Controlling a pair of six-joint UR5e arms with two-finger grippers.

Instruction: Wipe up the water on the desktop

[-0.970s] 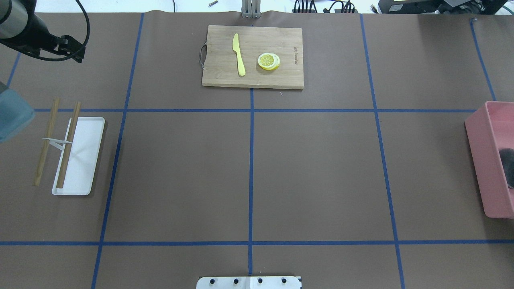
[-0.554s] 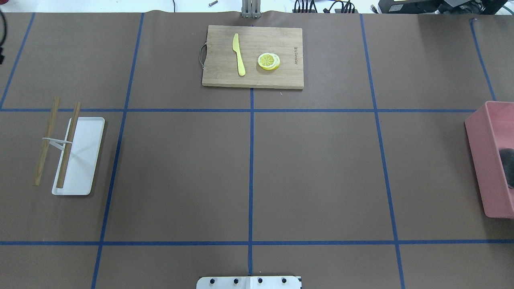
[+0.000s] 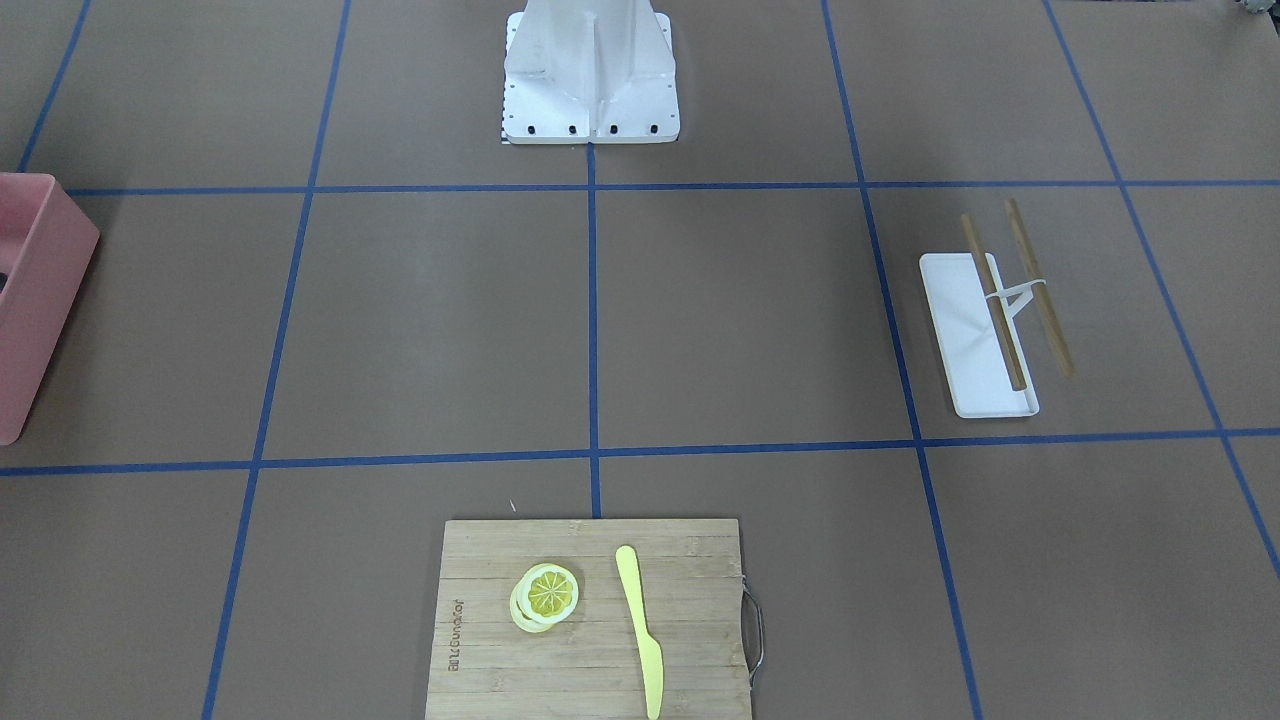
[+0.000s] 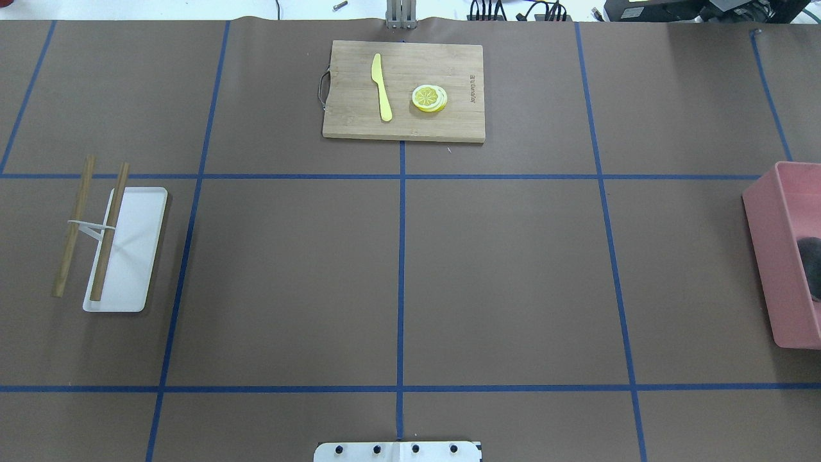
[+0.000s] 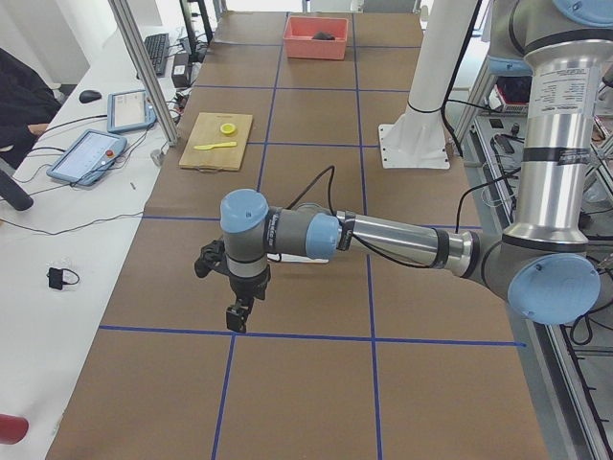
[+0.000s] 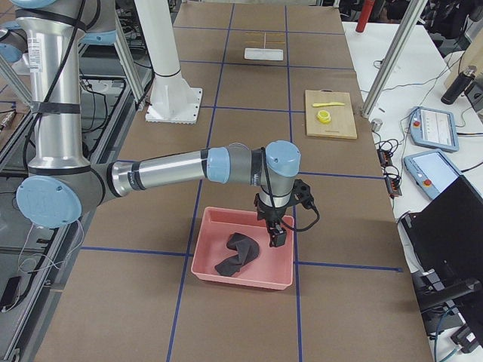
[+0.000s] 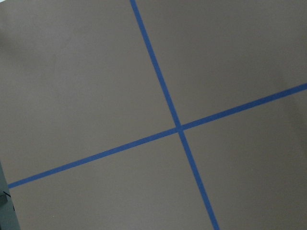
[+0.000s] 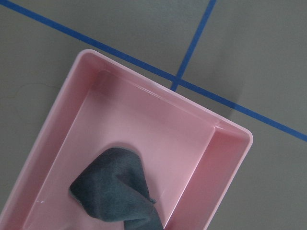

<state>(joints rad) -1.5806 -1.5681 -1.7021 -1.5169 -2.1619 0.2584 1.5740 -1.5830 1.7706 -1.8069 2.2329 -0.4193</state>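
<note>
The desktop point(image 4: 513, 269) is a brown surface crossed by blue tape lines; no water shows on it in any view. My left gripper point(image 5: 238, 316) appears only in the exterior left view, pointing down just above a tape line at the table's left end; I cannot tell whether it is open or shut. My right gripper point(image 6: 275, 237) appears only in the exterior right view, hanging over the right side of a pink bin point(image 6: 241, 280); its state I cannot tell either. A dark grey cloth point(image 8: 115, 187) lies crumpled in the bin point(image 8: 158, 91), apart from the gripper.
At the far middle edge, a bamboo cutting board point(image 4: 359, 122) carries a yellow knife point(image 4: 383, 90) and lemon slices point(image 4: 429, 98). A white tray point(image 4: 138, 256) with two wooden sticks point(image 4: 109, 237) lies on the left. The robot's white base plate point(image 4: 397, 452) is at the near edge.
The left arm, seen at the overhead view's top left corner a second ago, has moved out of that view to the left. Nothing on the table has shifted.
</note>
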